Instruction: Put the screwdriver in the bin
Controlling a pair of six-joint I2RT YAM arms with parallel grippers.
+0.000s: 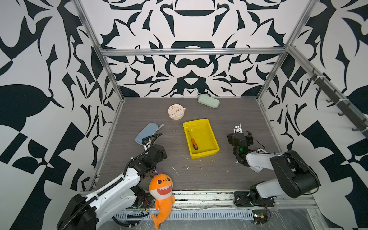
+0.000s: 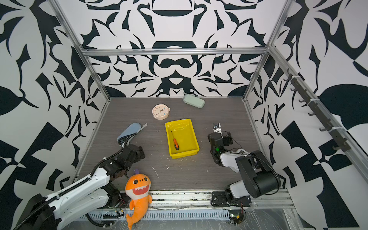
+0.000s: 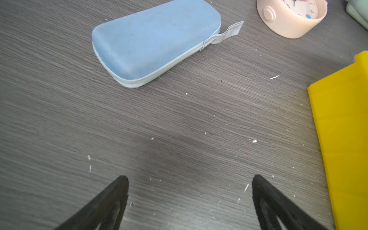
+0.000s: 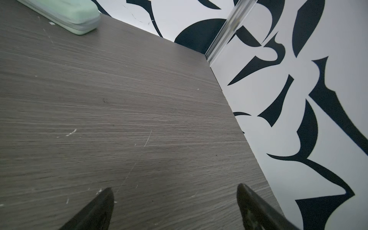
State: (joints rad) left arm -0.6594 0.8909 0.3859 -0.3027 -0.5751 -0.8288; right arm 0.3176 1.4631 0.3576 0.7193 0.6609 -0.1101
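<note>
The screwdriver (image 1: 194, 143) lies, apparently flat, inside the bin (image 1: 206, 133) mid-tabletop; left gripper (image 3: 190, 177) and right gripper (image 4: 175, 187) gape wide, holding nothing.

one screwdriver (image 1: 194, 143), one bin (image 1: 203, 155), one clock (image 1: 176, 112), two cases (image 1: 146, 133) (image 1: 208, 101), one plush shark (image 1: 162, 191)

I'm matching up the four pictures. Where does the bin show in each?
Both top views: the bin sits mid-table, with the screwdriver inside.
Left wrist: bin along the right edge.
Right wrist: not in it.
Shared landmark: the green case, in all four.
</note>
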